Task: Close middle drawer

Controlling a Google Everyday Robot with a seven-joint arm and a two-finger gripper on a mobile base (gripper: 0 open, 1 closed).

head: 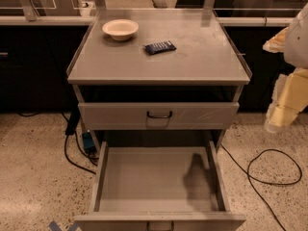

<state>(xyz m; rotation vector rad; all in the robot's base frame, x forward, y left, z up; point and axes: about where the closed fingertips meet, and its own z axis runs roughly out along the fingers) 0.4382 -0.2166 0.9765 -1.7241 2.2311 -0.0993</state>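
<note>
**Middle drawer standing wide open**

The middle drawer (144,182) juts far out below the worktop (202,57) front edge; the hand (281,105) hangs off the worktop's right side, apart from it, and it is open; a bowl (120,29) and a dark packet (160,47) sit on the worktop.

Looks down at cabinet (192,64) front; jaws right.

A shadow (197,178) is being thrown into the middle drawer (137,177) by dim, warm overhead light. The gripper (279,117), at the right edge, is being lit brightly.
</note>
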